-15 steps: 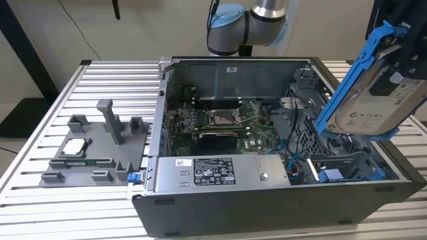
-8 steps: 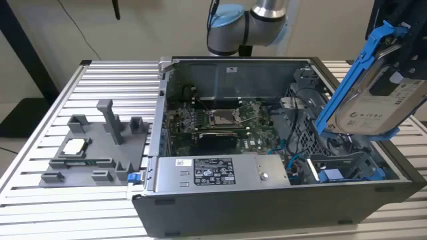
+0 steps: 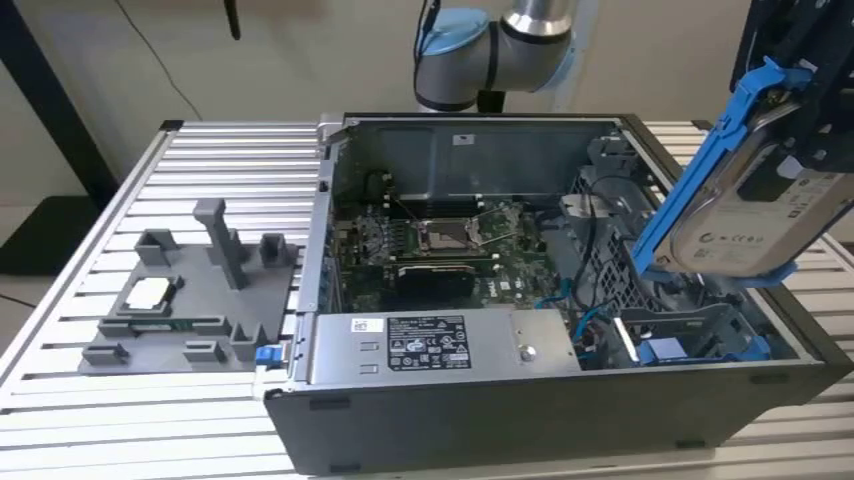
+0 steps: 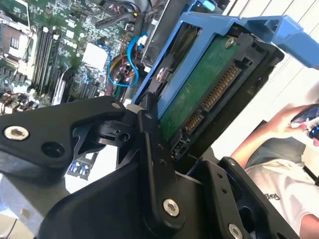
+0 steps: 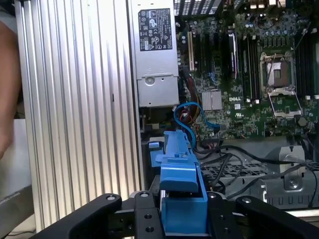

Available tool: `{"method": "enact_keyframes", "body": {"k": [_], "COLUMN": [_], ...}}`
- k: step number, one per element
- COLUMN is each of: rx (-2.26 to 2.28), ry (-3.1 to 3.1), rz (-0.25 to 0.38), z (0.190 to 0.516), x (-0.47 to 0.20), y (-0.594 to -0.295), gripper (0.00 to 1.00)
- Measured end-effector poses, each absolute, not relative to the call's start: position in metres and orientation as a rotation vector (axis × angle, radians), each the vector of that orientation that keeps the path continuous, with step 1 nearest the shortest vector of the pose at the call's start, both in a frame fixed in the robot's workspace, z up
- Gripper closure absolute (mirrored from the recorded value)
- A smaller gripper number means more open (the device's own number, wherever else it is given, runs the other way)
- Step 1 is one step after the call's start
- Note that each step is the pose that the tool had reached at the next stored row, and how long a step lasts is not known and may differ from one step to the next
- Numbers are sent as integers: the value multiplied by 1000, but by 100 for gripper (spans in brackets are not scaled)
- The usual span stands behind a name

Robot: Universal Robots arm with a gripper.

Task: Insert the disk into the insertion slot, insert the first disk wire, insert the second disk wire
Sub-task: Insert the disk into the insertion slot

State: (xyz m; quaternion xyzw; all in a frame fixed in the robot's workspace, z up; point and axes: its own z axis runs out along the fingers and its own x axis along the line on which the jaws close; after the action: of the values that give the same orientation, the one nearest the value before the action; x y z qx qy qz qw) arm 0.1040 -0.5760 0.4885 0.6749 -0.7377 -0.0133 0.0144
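End effector: my end effector [image 5: 182, 216] was clamped on the disk, its black fingers [image 4: 148, 130] pressing the blue carrier frame from either side.
Disk: the disk [image 3: 734, 230] hung tilted on edge in the air, above the computer case [image 3: 534, 420] at the exterior view's right, touching nothing but me.
Disk faces: a white printed label with small symbols faced the exterior view. The second wrist view showed the green circuit-board side and its connector row.
Insertion slot: the insertion slot [image 3: 694, 325], grey metal with blue edging, lay below the disk inside the case, with the disk well apart from it.
Other labels: the power-supply box [image 3: 427, 345] carried a white and black printed sticker.
Cables: a blue cable [image 5: 187, 117] looped beside the motherboard [image 3: 441, 240].
Counter: the slatted counter [image 3: 200, 160] carried the case.
Person: a hand [image 4: 294, 119] showed past the disk.
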Motion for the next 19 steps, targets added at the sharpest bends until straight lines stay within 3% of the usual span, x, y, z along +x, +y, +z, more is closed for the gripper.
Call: {"method": "enact_keyframes", "body": {"k": [19], "rx": [2102], "ry": [-2298], "rz": [-39], "z": [465], "x": [113], "y": [-576], "gripper": [67]}}
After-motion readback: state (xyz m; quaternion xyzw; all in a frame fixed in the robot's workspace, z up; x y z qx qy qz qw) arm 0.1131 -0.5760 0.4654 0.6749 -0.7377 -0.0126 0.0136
